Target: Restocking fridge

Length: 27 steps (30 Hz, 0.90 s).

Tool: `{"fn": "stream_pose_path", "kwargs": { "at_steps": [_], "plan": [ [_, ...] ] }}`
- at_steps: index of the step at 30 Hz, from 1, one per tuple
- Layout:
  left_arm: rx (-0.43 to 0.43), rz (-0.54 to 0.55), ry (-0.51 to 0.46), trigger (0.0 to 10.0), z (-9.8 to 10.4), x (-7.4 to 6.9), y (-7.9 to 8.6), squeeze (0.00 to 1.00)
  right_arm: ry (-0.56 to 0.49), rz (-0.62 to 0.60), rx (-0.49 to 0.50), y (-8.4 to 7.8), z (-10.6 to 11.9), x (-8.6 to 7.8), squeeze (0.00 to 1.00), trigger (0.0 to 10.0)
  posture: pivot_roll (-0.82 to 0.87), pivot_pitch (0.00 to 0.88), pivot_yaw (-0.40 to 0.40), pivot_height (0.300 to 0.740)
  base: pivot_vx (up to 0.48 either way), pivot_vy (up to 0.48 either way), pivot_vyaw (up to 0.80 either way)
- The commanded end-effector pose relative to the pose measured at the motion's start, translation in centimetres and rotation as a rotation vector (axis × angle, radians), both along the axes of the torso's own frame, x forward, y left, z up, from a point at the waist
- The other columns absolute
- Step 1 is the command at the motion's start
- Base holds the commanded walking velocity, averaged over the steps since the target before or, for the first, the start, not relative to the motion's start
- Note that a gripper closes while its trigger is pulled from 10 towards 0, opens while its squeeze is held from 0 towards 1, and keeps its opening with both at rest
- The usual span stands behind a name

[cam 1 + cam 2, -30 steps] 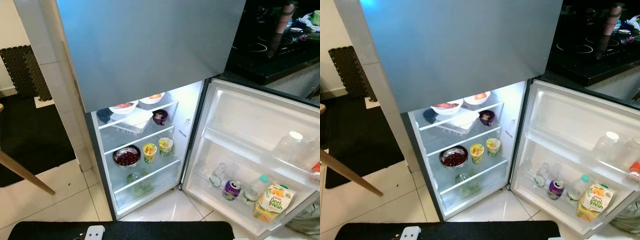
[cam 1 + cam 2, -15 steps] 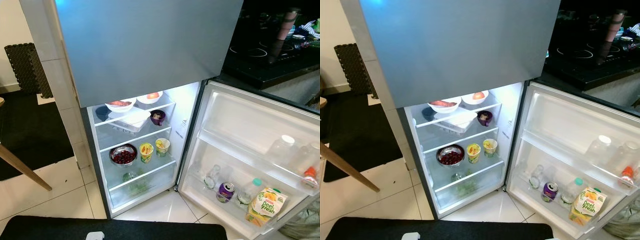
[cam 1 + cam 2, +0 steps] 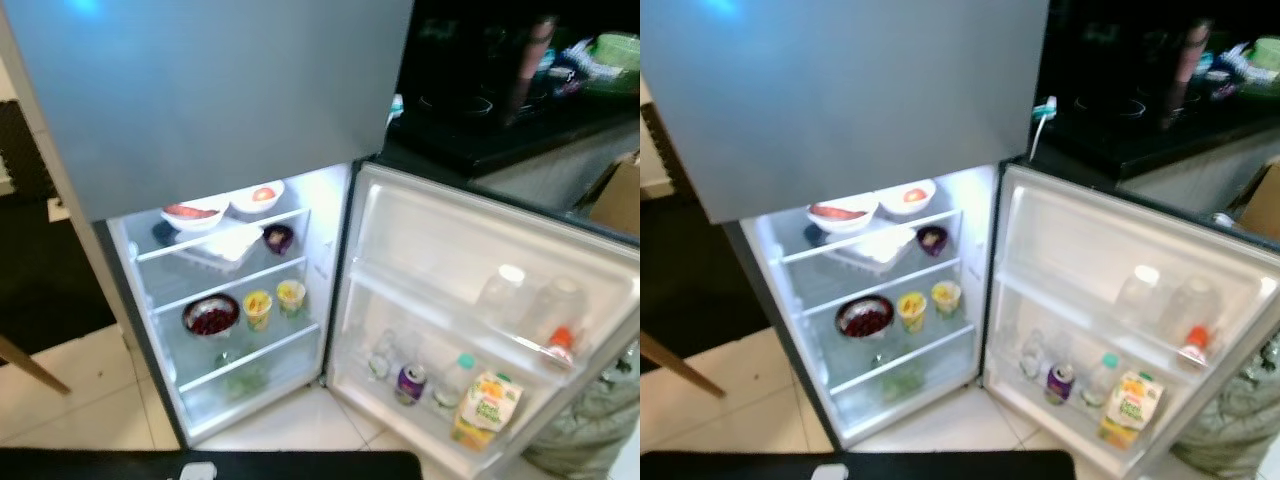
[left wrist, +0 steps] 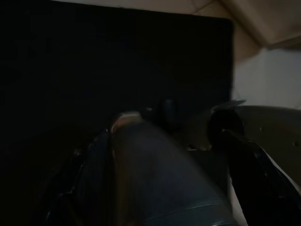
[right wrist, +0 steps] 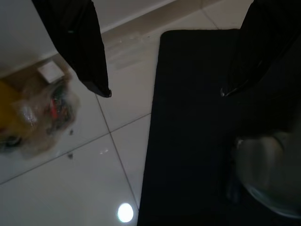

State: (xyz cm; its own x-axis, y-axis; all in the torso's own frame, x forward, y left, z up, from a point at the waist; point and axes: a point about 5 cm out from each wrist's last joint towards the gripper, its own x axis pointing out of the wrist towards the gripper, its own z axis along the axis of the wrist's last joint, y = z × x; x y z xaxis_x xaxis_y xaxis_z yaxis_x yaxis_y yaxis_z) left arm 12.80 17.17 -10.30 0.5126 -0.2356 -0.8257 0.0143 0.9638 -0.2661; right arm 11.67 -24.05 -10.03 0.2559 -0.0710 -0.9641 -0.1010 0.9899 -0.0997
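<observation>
Fridge (image 3: 880, 300) is standing open with slippery, breakable bottles (image 3: 1102, 378) sitting along its door's bottom edge, best held round the middle, while the right gripper (image 5: 164, 89) is hanging wide open and empty and I cannot tell about the left gripper (image 4: 188, 141).

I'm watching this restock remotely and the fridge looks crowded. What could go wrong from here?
1. The juice carton stands at the outer end of the open fridge door's lower rack, beside a purple can and a clear bottle; bumping the door might tip them.
2. The bowl of red fruit and two yellow cups crowd the middle shelf, so an added item may knock them.
3. The right gripper hangs open over my own black base.
</observation>
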Motion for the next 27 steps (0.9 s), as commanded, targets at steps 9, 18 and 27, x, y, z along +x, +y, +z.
{"fn": "stream_pose_path", "kwargs": {
  "at_steps": [9,18,27],
  "plan": [
    [-0.011,-0.001,0.036,10.0,-0.4,-1.2,-0.3,0.0,0.016,-0.001,-0.027,-1.0,0.2,-0.4,0.0,10.0,-0.03,0.0,-0.069,0.74,0.0,-0.419,0.0],
    [-0.019,-0.008,0.027,10.0,-0.3,-1.0,-0.5,0.0,0.002,-0.046,-0.044,-1.9,0.5,-0.3,0.0,10.0,-0.04,0.0,-0.072,0.74,0.0,-0.414,0.0],
    [-0.027,-0.002,0.024,10.0,-0.3,-0.8,-0.6,0.0,-0.045,-0.131,-0.06,-2.9,0.9,0.3,0.0,10.0,-0.04,0.0,-0.073,0.74,0.0,-0.332,0.0]
  ]
}}
